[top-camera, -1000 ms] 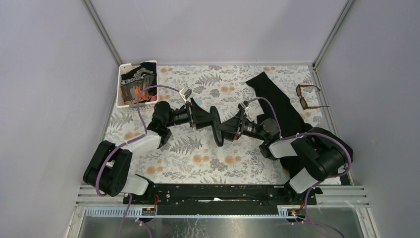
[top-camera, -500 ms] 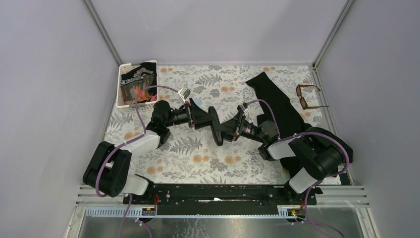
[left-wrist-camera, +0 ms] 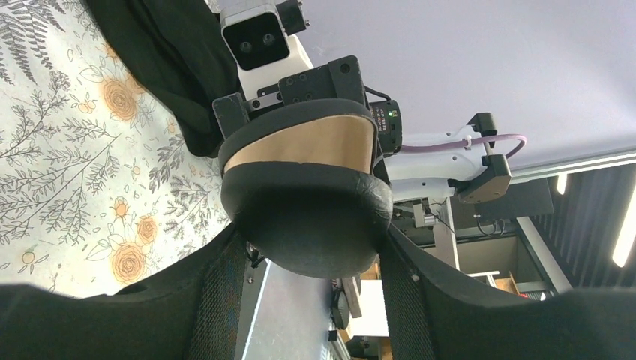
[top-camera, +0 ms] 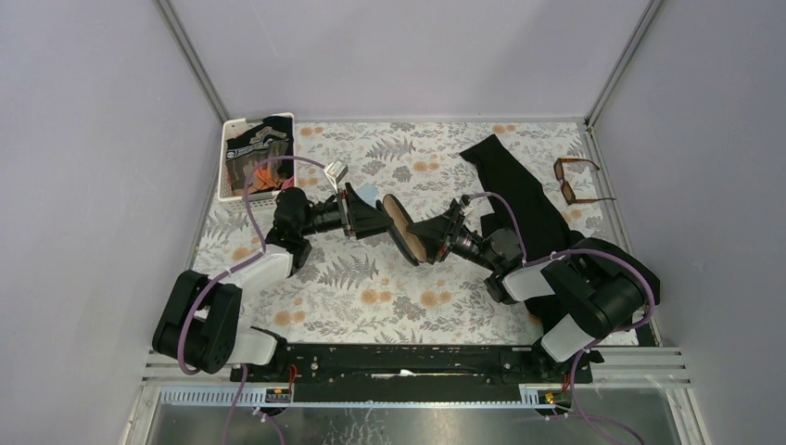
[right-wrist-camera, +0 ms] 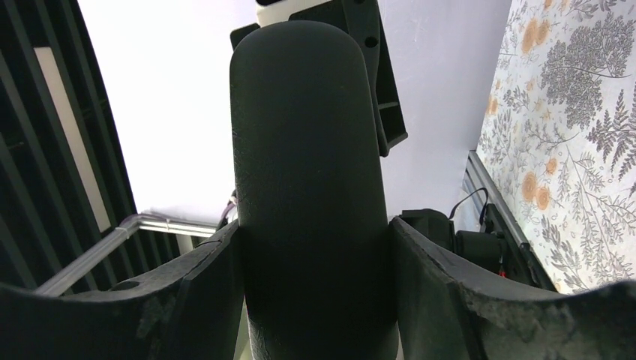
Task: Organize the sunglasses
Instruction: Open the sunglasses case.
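Note:
The sunglasses (top-camera: 575, 178), amber-framed with dark lenses, lie on the floral table at the far right, away from both arms. A black glasses case (top-camera: 408, 232) hangs above the table's middle, partly open, with its tan lining (left-wrist-camera: 304, 142) showing. My left gripper (top-camera: 378, 215) is shut on one shell of the case (left-wrist-camera: 307, 225). From the other side my right gripper (top-camera: 436, 236) is shut on the other shell (right-wrist-camera: 307, 150), with its fingers (right-wrist-camera: 206, 292) pressed against the shell's sides.
A black cloth (top-camera: 524, 199) lies in a long strip from the back right towards the right arm's base. A white basket (top-camera: 226, 158) holding dark items stands at the back left. A small light-blue bit (top-camera: 366, 193) shows by the left gripper.
My right gripper has shut on the case. The case has come partly open, so its tan lining now shows. The left arm has drawn back slightly to the left.

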Available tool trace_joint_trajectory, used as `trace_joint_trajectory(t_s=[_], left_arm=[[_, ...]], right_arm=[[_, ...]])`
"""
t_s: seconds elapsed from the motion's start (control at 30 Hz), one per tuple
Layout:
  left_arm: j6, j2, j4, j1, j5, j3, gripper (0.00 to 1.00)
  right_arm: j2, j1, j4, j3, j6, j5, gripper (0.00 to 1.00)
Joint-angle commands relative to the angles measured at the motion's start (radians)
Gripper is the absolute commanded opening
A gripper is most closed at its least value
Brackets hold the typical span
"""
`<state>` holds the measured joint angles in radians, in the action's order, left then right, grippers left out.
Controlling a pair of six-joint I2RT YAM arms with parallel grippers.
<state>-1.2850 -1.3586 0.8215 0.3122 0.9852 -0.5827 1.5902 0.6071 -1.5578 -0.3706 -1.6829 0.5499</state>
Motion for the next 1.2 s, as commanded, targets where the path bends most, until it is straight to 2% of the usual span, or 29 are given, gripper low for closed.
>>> trace_joint_trajectory(t_s=[0.0, 0.4, 0.67, 0.97, 1.0, 1.03, 1.1, 1.17], left_arm=[[0.134, 0.032, 0.136, -0.024, 0.026, 0.026, 0.00], [0.197, 0.060, 0.100, -0.026, 0.029, 0.043, 0.00], [0.178, 0.044, 0.101, -0.026, 0.023, 0.047, 0.00], [0.195, 0.029, -0.041, -0.026, -0.012, 0.013, 0.00], [0.202, 0.029, -0.070, -0.025, -0.017, 0.004, 0.00], [0.209, 0.027, -0.102, -0.025, -0.021, -0.006, 0.00], [0.222, 0.030, -0.168, -0.025, -0.035, -0.026, 0.00], [0.243, 0.036, -0.263, -0.026, -0.067, -0.051, 0.00]], right_arm=[[-0.023, -0.005, -0.157, 0.008, -0.157, -0.073, 0.07], [0.007, -0.004, -0.158, 0.017, -0.222, -0.100, 0.00], [0.012, -0.004, -0.157, 0.010, -0.179, -0.087, 0.04], [0.025, -0.004, -0.150, 0.012, -0.095, -0.056, 0.03], [0.030, -0.004, -0.151, 0.013, -0.089, -0.049, 0.06], [0.033, -0.004, -0.147, 0.013, -0.078, -0.042, 0.16], [0.025, -0.005, -0.108, 0.020, -0.042, -0.027, 0.43], [-0.009, -0.005, -0.013, 0.033, 0.019, -0.014, 0.58]])
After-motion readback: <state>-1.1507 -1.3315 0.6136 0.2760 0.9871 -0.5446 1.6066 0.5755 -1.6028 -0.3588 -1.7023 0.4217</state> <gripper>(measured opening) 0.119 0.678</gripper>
